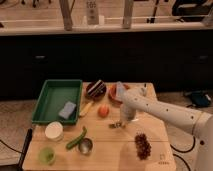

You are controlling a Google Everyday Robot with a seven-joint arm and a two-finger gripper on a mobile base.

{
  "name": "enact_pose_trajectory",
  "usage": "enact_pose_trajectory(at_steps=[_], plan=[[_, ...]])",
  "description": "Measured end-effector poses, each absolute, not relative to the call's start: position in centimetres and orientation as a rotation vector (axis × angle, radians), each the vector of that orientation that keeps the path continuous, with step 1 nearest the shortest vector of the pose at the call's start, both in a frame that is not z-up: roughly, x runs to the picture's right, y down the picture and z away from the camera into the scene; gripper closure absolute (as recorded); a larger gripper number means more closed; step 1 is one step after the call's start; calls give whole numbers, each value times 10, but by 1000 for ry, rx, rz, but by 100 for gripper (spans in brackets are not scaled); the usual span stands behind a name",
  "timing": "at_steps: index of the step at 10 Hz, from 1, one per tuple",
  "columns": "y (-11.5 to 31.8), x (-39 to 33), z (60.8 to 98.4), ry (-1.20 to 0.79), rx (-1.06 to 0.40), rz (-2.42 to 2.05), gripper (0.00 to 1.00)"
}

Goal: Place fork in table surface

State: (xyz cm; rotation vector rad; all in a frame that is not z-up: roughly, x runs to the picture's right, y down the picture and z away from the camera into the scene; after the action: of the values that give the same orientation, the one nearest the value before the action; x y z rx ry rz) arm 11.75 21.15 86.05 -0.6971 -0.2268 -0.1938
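The table surface [107, 150] is a light tan plank top. My white arm reaches in from the right. The gripper [121, 121] points down and sits low over the table's middle, right of the orange fruit [103, 111]. A small silvery piece [116, 125] that looks like the fork lies at the gripper's tip, on or just above the wood. I cannot tell whether it is held.
A green tray [50, 95] with a blue sponge [66, 110] stands at the left. A dark bowl [96, 89] and a red dish [116, 93] are at the back. A green pepper [76, 139], metal cup [86, 146], white bowl [54, 131], green cup [47, 155] and dark grapes [142, 145] lie in front.
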Motion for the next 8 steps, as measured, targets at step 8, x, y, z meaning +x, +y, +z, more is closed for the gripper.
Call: enact_pose_trajectory(at_steps=[8], plan=[[198,107,849,-270,-652,-210,100]])
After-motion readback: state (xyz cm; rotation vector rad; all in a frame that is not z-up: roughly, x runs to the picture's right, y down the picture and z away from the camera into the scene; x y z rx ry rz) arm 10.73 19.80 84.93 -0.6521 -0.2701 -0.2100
